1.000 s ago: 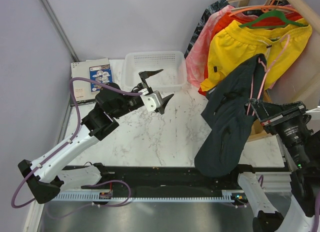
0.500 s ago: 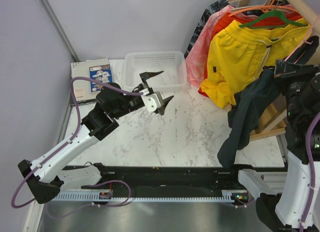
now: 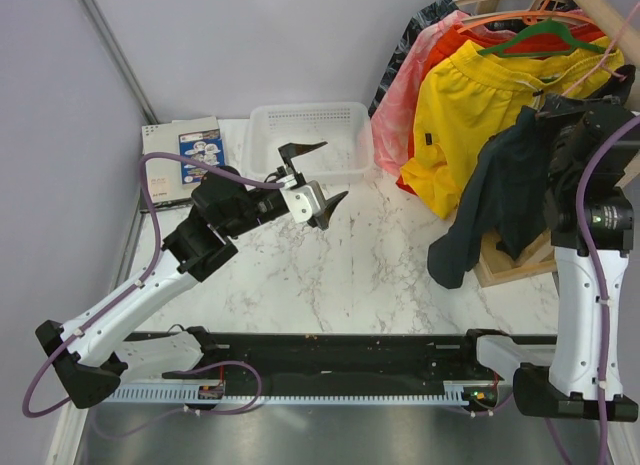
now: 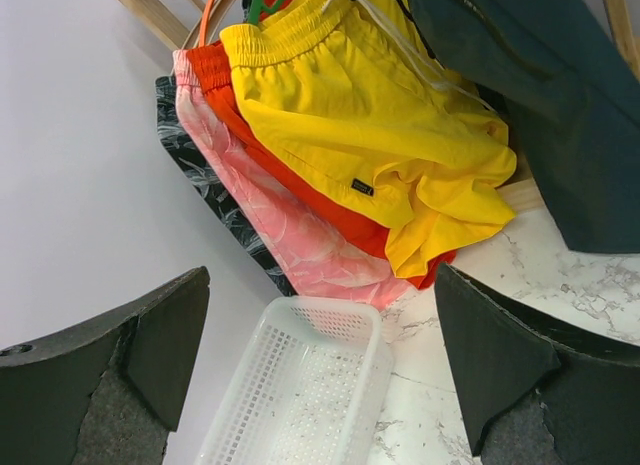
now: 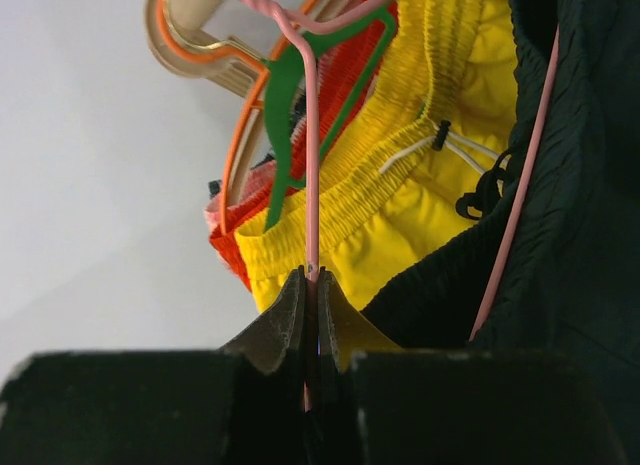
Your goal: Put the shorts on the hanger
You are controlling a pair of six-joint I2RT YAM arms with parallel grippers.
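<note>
Marbled worktop (image 3: 400, 275) lies below; at its right edge the right gripper (image 5: 310, 277) pinches its fingers on the pink hanger (image 5: 312, 165), dark shorts (image 3: 500, 190) hanging from it beside yellow shorts (image 3: 480, 105). By the white basket (image 3: 345, 133) the left gripper (image 3: 318, 172) hovers, fingers spread wide.

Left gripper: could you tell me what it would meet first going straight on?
The left gripper would probably meet the pink garment hanging beyond the white basket, though depth is unclear.
</note>
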